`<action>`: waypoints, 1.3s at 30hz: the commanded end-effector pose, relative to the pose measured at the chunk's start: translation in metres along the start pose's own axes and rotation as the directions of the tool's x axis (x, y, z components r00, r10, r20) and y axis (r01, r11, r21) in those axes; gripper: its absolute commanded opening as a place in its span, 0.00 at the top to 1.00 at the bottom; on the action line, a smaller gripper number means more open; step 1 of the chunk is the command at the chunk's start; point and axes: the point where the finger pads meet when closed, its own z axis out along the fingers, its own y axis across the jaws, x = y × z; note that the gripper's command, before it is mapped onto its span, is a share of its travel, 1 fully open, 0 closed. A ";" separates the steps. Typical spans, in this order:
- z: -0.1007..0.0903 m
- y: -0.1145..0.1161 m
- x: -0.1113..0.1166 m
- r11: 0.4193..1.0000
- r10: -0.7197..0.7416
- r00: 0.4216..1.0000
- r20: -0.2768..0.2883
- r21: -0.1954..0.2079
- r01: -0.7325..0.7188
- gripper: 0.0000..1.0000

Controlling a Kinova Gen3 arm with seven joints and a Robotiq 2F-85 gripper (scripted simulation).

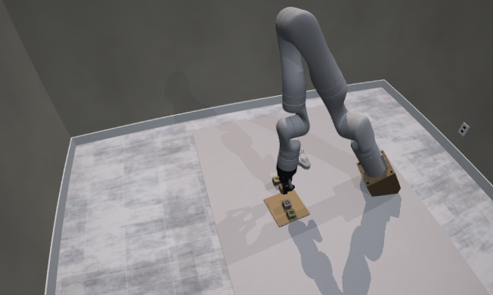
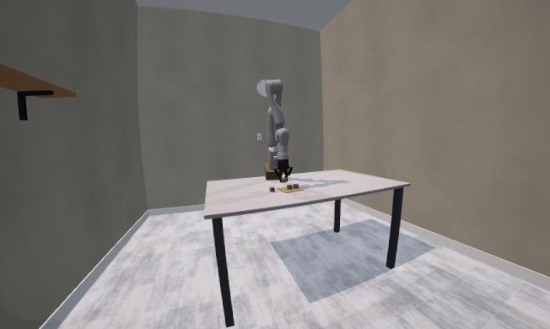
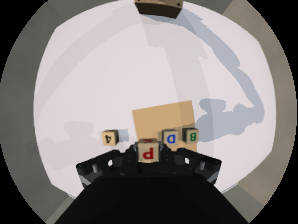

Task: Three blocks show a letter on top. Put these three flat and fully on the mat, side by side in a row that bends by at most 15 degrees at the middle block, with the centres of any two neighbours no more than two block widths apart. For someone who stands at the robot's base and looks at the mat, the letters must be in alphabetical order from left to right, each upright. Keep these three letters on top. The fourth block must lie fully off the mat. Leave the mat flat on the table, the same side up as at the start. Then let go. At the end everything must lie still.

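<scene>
The gripper [image 3: 149, 156] is closed on the red-lettered block [image 3: 148, 152], its fingers pressed to the block's two sides, and it carries the block low over the table [image 1: 242, 159] with the letter face up. In the top view the gripper [image 1: 287, 187] hangs just off the upper edge of the brown mat [image 1: 276, 212], at the end of the mat that lies toward the fourth block. What the coming move turns on is this: the free stretch of mat lies directly ahead of the held block, and the blue-lettered block [image 3: 172, 137] is its nearest neighbour, with the green-lettered block [image 3: 189, 135] just beyond it, the two close together in one line. In the top view the blue one [image 1: 286, 204] and the green one [image 1: 291, 214] run along the mat's long axis, so the held block would need to go down at the open end of that same line, close to the blue one. The letters themselves are clear enough to read in the wrist view. The mat therefore holds two lettered blocks and lies flat. The fourth block [image 3: 111, 137], yellowish and marked with what looks like a numeral, rests on the table off the mat, near the gripper's other side [image 1: 276, 180]. The arm's wooden pedestal [image 1: 391, 185] stands well apart to the right.
</scene>
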 end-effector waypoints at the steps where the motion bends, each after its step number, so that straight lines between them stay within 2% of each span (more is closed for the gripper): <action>1: 0.001 -0.002 0.005 1.000 0.003 1.000 -0.010 0.006 -0.003 0.74; 39: 0.014 -0.002 0.005 1.000 0.003 1.000 -0.010 0.006 -0.003 0.74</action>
